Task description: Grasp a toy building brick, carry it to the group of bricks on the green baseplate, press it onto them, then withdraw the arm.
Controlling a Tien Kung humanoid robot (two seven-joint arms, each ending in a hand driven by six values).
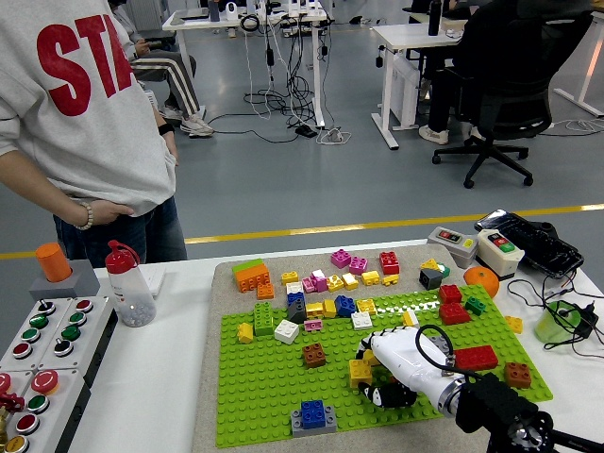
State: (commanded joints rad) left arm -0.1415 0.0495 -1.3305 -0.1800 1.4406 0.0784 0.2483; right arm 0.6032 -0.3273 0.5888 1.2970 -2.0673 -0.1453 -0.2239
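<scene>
Right hand [396, 370]: white shell on the back, smooth and rounded
Fingers [370, 343]: white segments with black joints between them
Cable [430, 347]: thin, black, makes a loop over the back of the hand
Wrist [451, 394]: short grey ring between the white shell and the black arm
Right arm [500, 413]: black, matte, with a round joint housing near the bottom edge
Person's shirt [71, 94]: light grey, loose, big red letters on the chest
Person's trousers [142, 234]: dark blue jeans
Person's wrist [86, 216]: bracelet of pale beads
</scene>
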